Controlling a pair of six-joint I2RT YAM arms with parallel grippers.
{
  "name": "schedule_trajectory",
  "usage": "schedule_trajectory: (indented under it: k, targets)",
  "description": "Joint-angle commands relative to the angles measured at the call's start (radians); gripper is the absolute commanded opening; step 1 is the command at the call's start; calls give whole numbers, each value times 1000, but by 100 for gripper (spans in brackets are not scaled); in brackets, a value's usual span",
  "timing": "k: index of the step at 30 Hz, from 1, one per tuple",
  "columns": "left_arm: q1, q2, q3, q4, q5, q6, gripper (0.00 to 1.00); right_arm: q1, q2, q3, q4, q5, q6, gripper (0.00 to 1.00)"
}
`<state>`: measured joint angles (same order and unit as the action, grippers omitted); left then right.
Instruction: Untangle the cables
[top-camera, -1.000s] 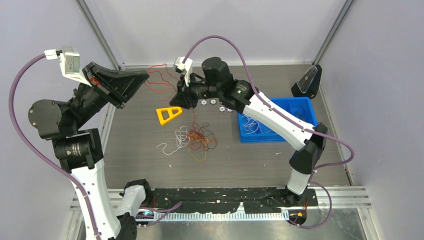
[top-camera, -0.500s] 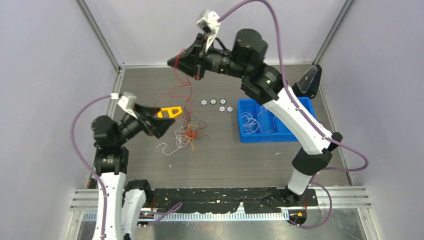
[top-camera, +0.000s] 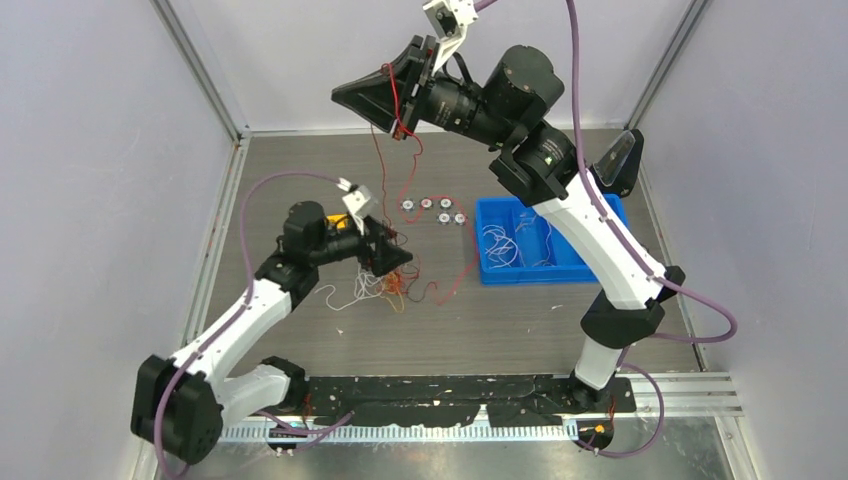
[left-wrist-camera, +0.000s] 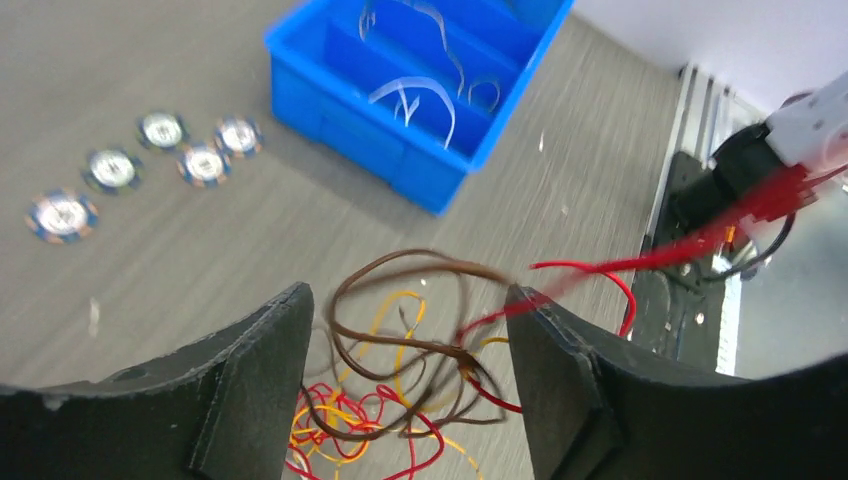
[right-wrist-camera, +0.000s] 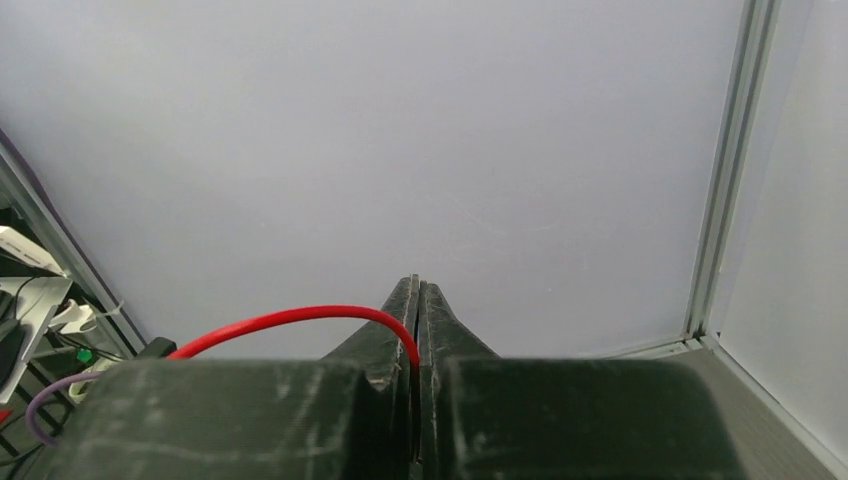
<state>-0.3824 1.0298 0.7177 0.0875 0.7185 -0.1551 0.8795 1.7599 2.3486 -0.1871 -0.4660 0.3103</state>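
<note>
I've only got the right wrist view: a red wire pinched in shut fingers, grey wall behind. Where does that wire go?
Observer: From the right gripper, held high above the table, the red wire hangs down to the clump of tangled cables.
Operator: Where is the left arm?
Observer: The left gripper is open, low over that clump.
Operator: Anything sorted so far?
Observer: The blue bin to the right of the clump holds a few white wires.
</note>
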Motion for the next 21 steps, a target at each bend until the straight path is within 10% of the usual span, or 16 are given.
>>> schedule_trajectory:
  k: [1,6,21]
  targets:
    - [-19,63,-108,81,-1,21,65,-8,-28,55,61,28,-5,5]
    - [57,85,-167,-71,-124,47,10,-49,-75,87,46,52,-17,5]
    - [244,299,23,-363,-204,91,34,-452,-276,-60,-101,26,13,5]
